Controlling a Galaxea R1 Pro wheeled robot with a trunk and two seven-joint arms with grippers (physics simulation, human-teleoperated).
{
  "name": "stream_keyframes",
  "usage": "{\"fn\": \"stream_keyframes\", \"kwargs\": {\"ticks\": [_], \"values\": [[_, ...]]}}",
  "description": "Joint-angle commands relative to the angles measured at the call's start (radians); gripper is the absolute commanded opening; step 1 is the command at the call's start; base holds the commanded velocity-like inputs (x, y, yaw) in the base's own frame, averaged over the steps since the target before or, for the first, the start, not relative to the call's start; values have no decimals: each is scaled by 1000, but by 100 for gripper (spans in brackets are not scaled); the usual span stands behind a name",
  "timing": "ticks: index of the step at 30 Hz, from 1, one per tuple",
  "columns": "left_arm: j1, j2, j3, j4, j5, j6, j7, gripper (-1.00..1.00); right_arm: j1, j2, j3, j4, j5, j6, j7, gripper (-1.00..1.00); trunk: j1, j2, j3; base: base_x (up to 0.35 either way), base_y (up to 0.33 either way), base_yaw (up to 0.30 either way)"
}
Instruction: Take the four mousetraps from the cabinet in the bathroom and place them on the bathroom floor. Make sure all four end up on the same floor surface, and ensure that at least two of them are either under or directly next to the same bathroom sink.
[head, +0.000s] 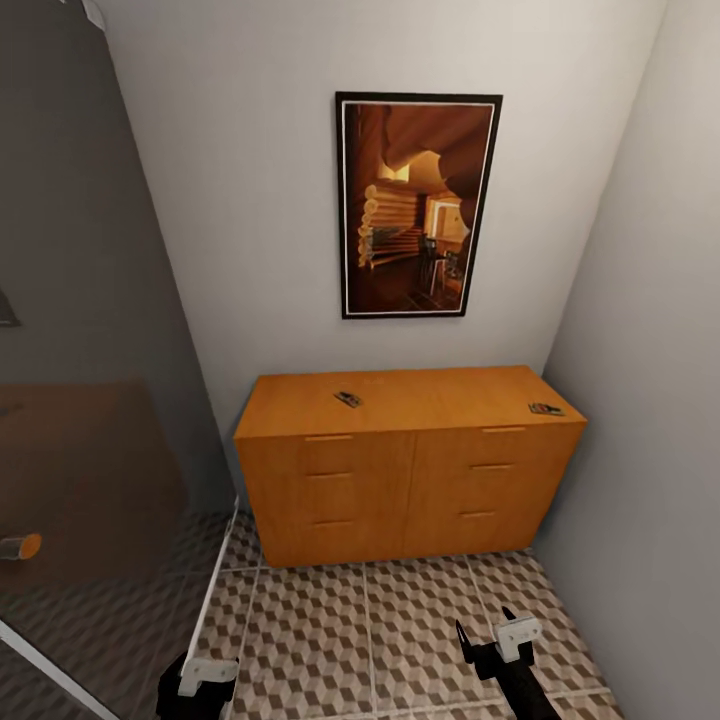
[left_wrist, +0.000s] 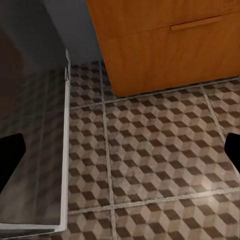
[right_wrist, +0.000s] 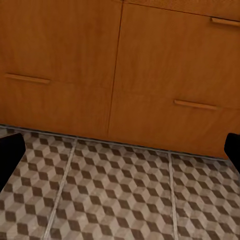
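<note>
Brown, beige and white cube tiles of the bathroom floor (head: 380, 620) nearest, with the left end effector (head: 205, 672) and right end effector (head: 487, 628) low over them, both spread wide and gripping nothing, dark fingertips far apart in each wrist view. Roll closer before reaching; probably too far from here for either arm. Keep off the glass partition (head: 100, 450) on the left while advancing. Beyond the tiles, the orange-tan cabinet (head: 400, 490), drawers shut, its flat top serving as the surface. Lift both arms above that top edge before moving in, so as not to catch the drawer handles. On the surface, two traps: a middle mousetrap (head: 348, 399) lying askew left of centre, and a corner mousetrap (head: 546, 409) at the right front corner, close to the edge. Come straight down on the corner one with the right arm and pinch across the board; likely easy to nudge off otherwise. Take the other with the left. Farthest, a framed picture (head: 418, 205) on the wall, of no concern.
</note>
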Motion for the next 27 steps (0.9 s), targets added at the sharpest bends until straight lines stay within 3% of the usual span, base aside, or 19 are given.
{"fn": "stream_keyframes", "kwargs": {"ticks": [1,17,22,23,25,27], "values": [[-2,-1,-9,3,2,-5,5,100,-1,0,6,1,-3,-3,1,100,1,-2,-2,123,0,0],[-2,-1,-9,2,1,-5,5,100,-1,4,5,-9,-1,29,0,100,1,-2,-2,17,0,0],[-1,-1,-9,2,2,-5,5,100,-1,5,4,-84,1,175,0,100,1,-2,-2,0,0,0],[-2,-1,-9,2,2,-5,5,100,-1,7,4,-263,2,338,0,100,1,-2,-2,0,0,0],[-2,-1,-9,2,2,-5,5,100,-1,7,4,-319,1,396,1,100,1,-2,-2,0,0,0],[-2,-1,-9,2,2,-5,5,100,-1,7,4,-456,1,529,1,100,1,-2,-2,0,0,0]]}}
